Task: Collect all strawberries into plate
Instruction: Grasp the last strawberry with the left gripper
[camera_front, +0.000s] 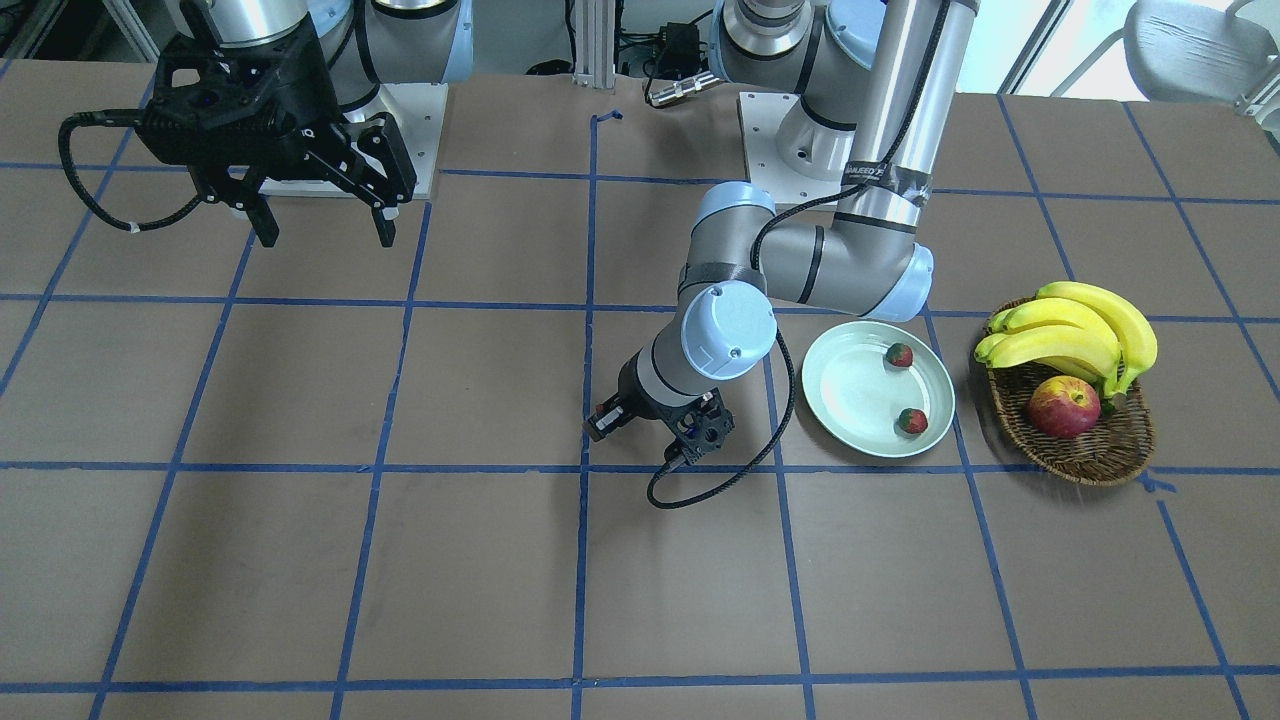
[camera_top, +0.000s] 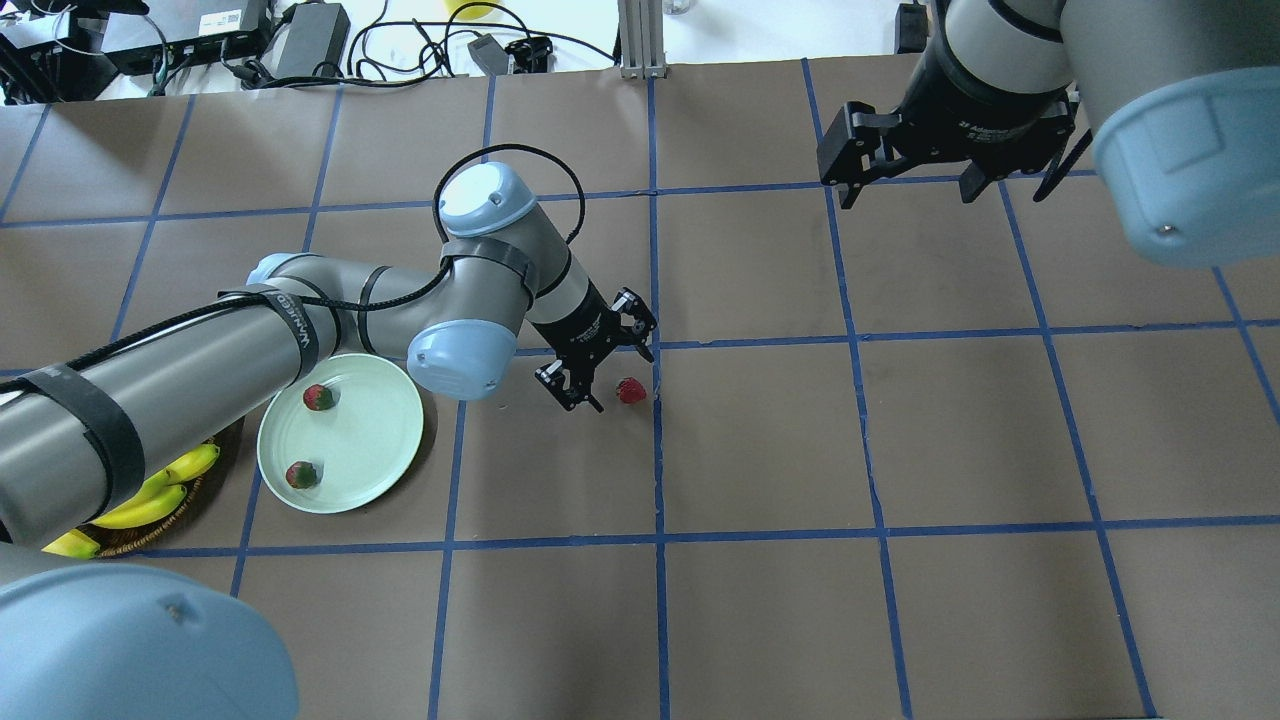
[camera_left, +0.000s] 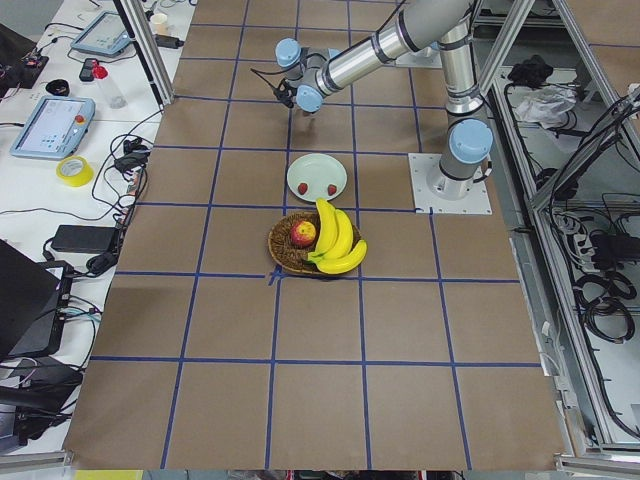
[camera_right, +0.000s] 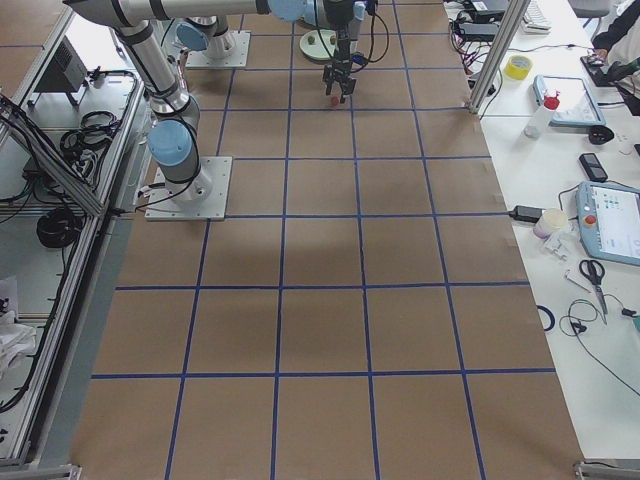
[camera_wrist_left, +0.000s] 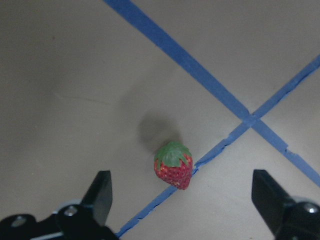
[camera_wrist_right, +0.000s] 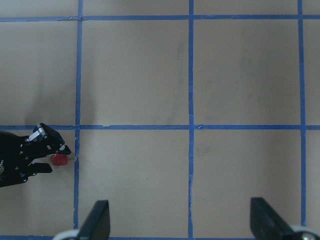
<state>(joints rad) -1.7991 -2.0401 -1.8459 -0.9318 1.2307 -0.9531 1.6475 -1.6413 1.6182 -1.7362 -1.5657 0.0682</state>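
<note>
Looming closest in the overhead view, the left arm (camera_top: 200, 370) stretches out across the brown table (camera_top: 900, 450), its forearm passing above the basket and the plate's edge. At its end the left gripper (camera_wrist_left: 183, 200) points down with its jaws spread wide and empty. The two black fingers (camera_wrist_left: 102, 192) stand well apart on either side of the loose strawberry (camera_wrist_left: 173, 165), and neither one touches it. The side view from the robot's right shows the gripper hanging just above the berry

On the other side of the table the right gripper (camera_front: 327, 238) is raised near its own base plate. Its fingers are also wide open with nothing between them, and it is well apart from all the fruit

Blue tape lines (camera_top: 655, 450) divide the table into squares. A brown wicker basket (camera_front: 1090, 450) sits beside the plate and holds a bunch of yellow bananas (camera_front: 1075, 330), which leans over its rim, and a red-yellow apple (camera_front: 1063, 407) below them. The pale mint-green plate (camera_top: 370, 420) lies flat between the basket and the left gripper, and in the overhead view the arm's blue joint cap (camera_top: 455, 360) covers a little of the plate's rim. Two strawberries lie on the plate near its rim, apart from each other, one (camera_top: 318, 397) on the far side and one (camera_top: 300, 474) on the near side

The loose strawberry lies on the bare table with its green cap up. It touches a tape line close to where two lines cross, and it is well apart from the plate
</note>
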